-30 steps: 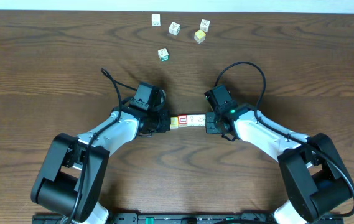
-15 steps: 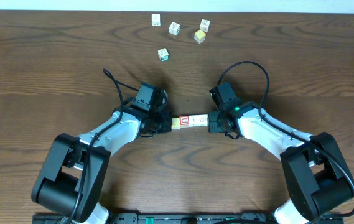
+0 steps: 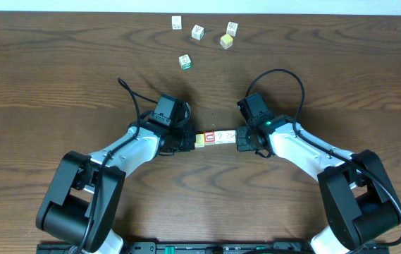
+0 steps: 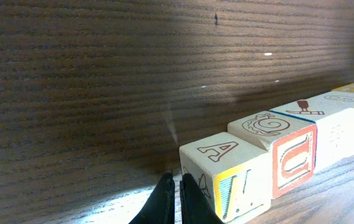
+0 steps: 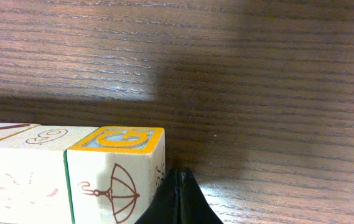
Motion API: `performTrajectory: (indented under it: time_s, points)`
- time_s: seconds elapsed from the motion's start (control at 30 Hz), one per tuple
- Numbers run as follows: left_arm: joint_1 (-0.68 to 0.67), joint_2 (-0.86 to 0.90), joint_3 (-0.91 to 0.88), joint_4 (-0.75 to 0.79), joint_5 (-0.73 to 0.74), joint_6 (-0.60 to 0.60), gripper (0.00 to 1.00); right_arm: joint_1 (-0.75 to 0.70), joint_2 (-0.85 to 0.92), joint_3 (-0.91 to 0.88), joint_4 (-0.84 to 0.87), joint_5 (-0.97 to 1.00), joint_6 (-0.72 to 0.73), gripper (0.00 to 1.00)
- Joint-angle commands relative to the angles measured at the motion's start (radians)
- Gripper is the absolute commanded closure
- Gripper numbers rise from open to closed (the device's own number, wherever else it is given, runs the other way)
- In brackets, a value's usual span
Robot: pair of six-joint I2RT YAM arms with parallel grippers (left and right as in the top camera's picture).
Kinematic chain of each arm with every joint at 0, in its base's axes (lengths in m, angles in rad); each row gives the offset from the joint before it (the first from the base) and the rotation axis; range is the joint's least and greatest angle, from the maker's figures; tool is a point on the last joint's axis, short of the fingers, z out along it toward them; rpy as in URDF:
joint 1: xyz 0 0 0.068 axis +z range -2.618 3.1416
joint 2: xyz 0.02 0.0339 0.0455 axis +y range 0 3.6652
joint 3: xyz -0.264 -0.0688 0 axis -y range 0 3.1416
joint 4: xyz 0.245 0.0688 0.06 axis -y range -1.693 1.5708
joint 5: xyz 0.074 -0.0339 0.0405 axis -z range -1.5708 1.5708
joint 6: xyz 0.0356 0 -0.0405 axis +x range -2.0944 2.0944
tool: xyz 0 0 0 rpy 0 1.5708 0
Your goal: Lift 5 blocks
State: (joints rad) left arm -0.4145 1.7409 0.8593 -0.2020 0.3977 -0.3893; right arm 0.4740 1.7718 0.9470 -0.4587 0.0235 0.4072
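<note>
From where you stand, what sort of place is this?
Probably a robot lab or test bench: a left arm and right arm share a dark wood-grain table, with a row of wooden alphabet blocks between them and loose cubes farther back.

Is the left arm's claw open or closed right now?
Shut: the left gripper has its fingers pressed together beside the end block.

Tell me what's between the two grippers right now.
The row of blocks, end to end, spans the gap between the left gripper and right gripper; the overhead view shows it.
</note>
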Motion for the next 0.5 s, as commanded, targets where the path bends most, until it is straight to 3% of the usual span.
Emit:
performTrajectory:
  time_s: [0.0,0.47]
  points:
    - [-0.029,-0.001,0.027,0.015,0.106,0.003,0.93,0.016,0.014,0.008,0.002,-0.080,-0.023,0.96]
    - [-0.029,-0.001,0.027,0.015,0.106,0.003,0.93,0.016,0.014,0.008,0.004,-0.080,0.019,0.99]
